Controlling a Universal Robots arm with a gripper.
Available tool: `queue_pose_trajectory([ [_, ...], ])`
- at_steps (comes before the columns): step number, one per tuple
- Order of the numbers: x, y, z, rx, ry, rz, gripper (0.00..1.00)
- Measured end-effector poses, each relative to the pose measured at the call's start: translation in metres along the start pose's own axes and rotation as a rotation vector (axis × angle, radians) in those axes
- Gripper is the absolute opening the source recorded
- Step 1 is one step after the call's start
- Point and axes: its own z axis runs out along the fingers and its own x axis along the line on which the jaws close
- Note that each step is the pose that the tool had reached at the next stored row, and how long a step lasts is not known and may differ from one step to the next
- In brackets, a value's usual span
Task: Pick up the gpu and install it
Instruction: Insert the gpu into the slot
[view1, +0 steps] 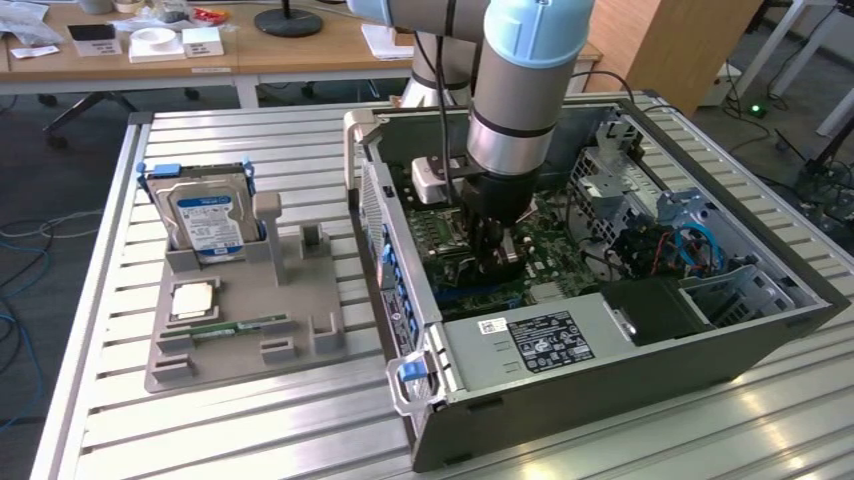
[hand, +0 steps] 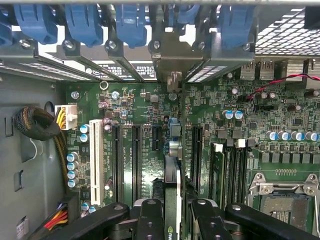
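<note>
One card, the gpu, is pinched edge-on between the black fingers of the gripper, so that its thin edge is seen from the wrist camera and its pale bracket is turned toward the rear wall of the case. It is held upright and lengthwise above the motherboard, between two of the long black slots, probably because a card can be seated only when its lower edge is in line with a slot; whether it is already seated cannot be told. The bracket stands in the row of rear openings under the blue clips, where such a bracket is normally fixed. In the exterior view the gripper is lowered deep inside the open case. On the counter at the exterior view's left, the grey holder carries a hard drive standing upright, and a RAM stick standing on its long edge.
</note>
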Motion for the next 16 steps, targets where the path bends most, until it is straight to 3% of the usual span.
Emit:
queue_pose_trajectory([
  [16,0.0,0.0001,0.0016,-0.0001,-0.0002,0.0,0.26],
])
